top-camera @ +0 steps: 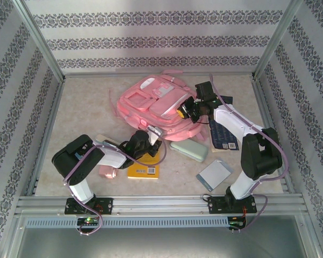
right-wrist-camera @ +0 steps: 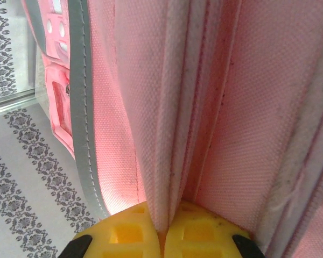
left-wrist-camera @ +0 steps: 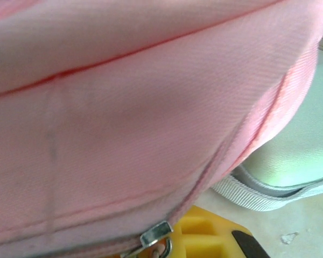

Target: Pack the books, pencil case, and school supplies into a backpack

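The right gripper (right-wrist-camera: 162, 232) is closed on a fold of the large pink fabric backpack (top-camera: 153, 102). Its two yellow waffle-faced pads (right-wrist-camera: 124, 236) meet on a stitched seam band that runs up between them. In the top view this gripper sits at the backpack's right side, in the far right part of the desk (top-camera: 86, 107), with the bag directly to its left.

The left gripper (top-camera: 151, 134) is at the backpack's near edge, around the middle of the desk, pressed in against the fabric. In the left wrist view pink cloth fills most of the picture. A small metal zip pull (left-wrist-camera: 156, 234) hangs just beside the one yellow pad that can be seen. This gripper is nearly closed.

The pale mint-green oblong pencil case (top-camera: 188, 149) lies just to the right of the left gripper, close to the bag's near right corner. The yellow-orange paperback book (top-camera: 144, 165) with a barcode lies partly under the left arm, towards the near edge. A flat dark navy book (top-camera: 224, 134) lies under the right arm, by the right edge. A thin grey-blue pad (top-camera: 215, 175) rests near the near right corner. A small pink boxy item (top-camera: 106, 173) sits by the left arm.
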